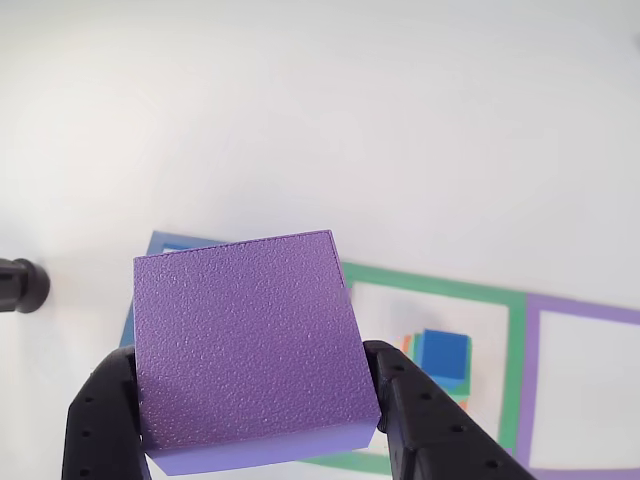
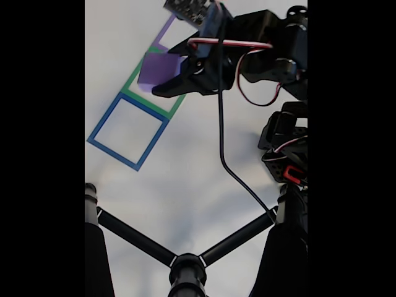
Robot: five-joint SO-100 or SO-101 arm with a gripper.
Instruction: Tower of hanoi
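A large purple block point(image 1: 250, 345) sits between my black gripper's fingers point(image 1: 105, 420), held off the table; the other view looks down past it. In the fixed view the same purple block point(image 2: 158, 69) hangs in my gripper point(image 2: 164, 77) above the green taped square point(image 2: 133, 83). Inside the green square point(image 1: 515, 340) stands a small stack of blocks, blue on top point(image 1: 442, 358), with green and orange edges under it. A blue taped square point(image 2: 127, 131) lies beside the green one, and a purple taped square point(image 1: 585, 310) lies on its other side.
The table is white. A black tripod-like stand point(image 2: 185, 263) spreads across the lower part of the fixed view, and a black rod end point(image 1: 22, 285) pokes in at the left of the other view. A black cable point(image 2: 226, 154) hangs from the arm.
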